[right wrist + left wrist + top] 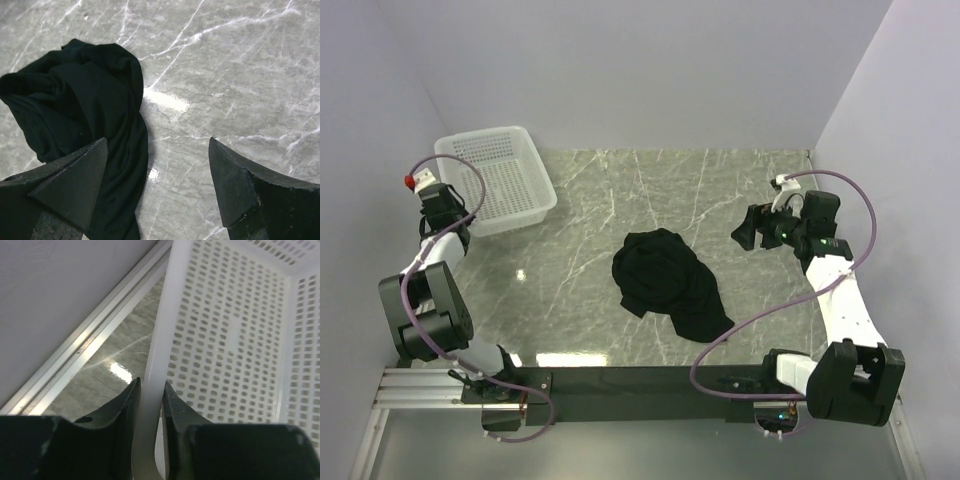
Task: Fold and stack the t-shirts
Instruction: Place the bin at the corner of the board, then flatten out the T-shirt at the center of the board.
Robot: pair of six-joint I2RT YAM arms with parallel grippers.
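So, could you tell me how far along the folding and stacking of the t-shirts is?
Done: nothing yet; the only t-shirt in view lies crumpled in the middle of the table, unfolded. In hand: the left gripper is shut on the rim of the white basket, which shows no shirt inside; the right gripper hangs open beside the shirt, holding nothing. Left: all the folding and stacking.

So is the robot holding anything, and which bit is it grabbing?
Yes: the left jaws pinch the white mesh basket by its rim. The right jaws are open and hold nothing.
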